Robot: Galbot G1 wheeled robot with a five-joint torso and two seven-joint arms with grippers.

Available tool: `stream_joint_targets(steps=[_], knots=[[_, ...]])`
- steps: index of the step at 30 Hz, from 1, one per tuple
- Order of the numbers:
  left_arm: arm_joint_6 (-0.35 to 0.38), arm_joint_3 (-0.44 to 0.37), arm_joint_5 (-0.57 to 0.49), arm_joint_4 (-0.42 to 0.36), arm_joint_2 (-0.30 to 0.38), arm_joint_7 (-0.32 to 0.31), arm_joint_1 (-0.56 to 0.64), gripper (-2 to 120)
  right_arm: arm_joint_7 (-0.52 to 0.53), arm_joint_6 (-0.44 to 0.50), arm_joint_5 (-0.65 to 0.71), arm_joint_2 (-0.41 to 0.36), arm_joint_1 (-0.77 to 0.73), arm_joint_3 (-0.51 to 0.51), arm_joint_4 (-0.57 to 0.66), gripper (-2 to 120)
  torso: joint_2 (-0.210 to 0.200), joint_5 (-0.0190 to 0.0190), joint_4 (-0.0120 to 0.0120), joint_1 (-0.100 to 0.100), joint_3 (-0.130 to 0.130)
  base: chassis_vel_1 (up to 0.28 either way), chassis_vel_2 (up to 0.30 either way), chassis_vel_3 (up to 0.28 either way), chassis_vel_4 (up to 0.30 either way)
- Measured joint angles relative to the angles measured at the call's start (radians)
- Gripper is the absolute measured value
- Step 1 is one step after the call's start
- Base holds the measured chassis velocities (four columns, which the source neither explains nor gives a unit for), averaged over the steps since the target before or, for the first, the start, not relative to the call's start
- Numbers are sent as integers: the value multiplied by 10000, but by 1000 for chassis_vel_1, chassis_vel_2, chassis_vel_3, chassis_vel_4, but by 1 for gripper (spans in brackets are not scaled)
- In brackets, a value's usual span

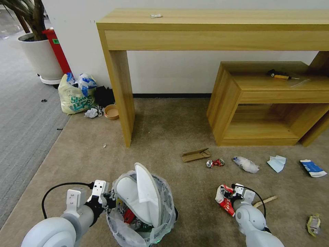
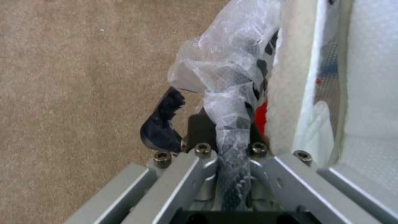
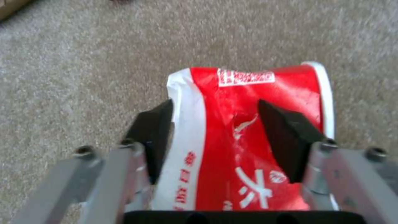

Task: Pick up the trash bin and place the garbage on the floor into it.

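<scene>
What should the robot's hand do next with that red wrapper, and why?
Probably close the right gripper on the red wrapper. Its fingers sit open on either side of the wrapper, which lies on the carpet. The left gripper holds the trash bin by its bag, ready nearby.

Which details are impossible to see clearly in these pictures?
- Head view: base of the small round dark trash bin, covered by its crinkly bag and cut off by the edge.
- Right wrist view: whether the right gripper pinches the red-and-white wrapper.
- Head view: small white object on the wooden table, too small.
</scene>
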Motion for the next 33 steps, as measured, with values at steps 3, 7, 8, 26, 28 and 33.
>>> stream_joint_targets(steps=[3,7,8,26,28,33], knots=[[0,-5,-3,-1,10,7,-26,0,17,0,41,13,45,-24,-126,39,0,1,0,0,0,0,0,0,0],[0,-2,-1,-1,10,21,-32,0,43,85,83,26,139,-34,-365,26,0,1,1,-1,-1,0,0,0,0],[0,0,-1,-1,10,24,-34,0,61,115,105,29,159,-35,-414,22,0,0,1,0,-1,0,0,0,0],[0,23,-23,-170,80,66,-52,0,430,755,46,3,-40,-149,-391,0,1,1,-1,-1,0,0,0,0,0],[0,18,-85,-197,139,63,-57,0,473,895,-121,-15,-119,-154,-216,0,1,3,-1,-1,0,0,0,0,0],[0,17,-254,-199,228,1,-128,0,452,1126,-511,-152,-479,-103,637,0,1,2,-1,-1,0,0,0,0,0]])
